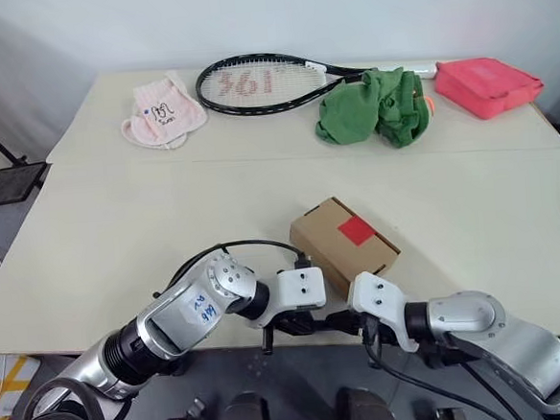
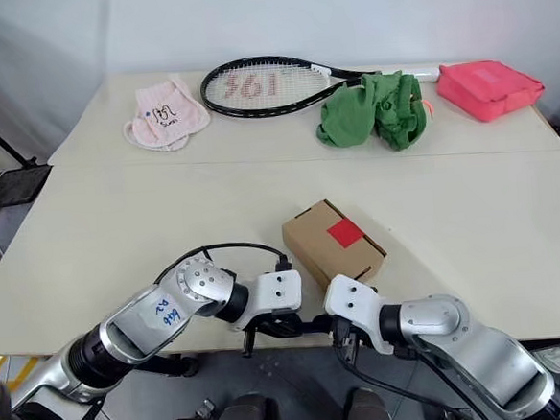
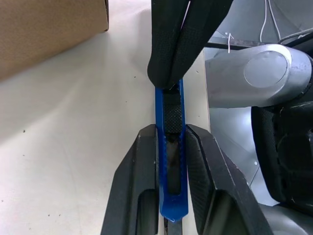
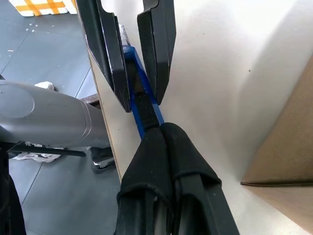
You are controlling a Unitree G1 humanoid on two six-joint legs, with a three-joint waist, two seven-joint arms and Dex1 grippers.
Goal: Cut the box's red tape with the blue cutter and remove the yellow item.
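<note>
Both grippers touch the cutter [image 3: 170, 147] at the table's [image 1: 119, 240] near edge: left gripper [image 3: 171, 142] clamps its body, right gripper [image 4: 161, 134] shut against its end. Box [image 1: 343, 241] sits at 12 o'clock, tape [image 1: 355, 229] uncut. Risk: too hard a push drops it off the edge.

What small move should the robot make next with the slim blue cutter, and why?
Probably the right gripper, shut against one end of the slim blue cutter, should push its black slider, because the left gripper clamps the body at the table edge, and the red tape on the brown cardboard box is uncut.
</note>
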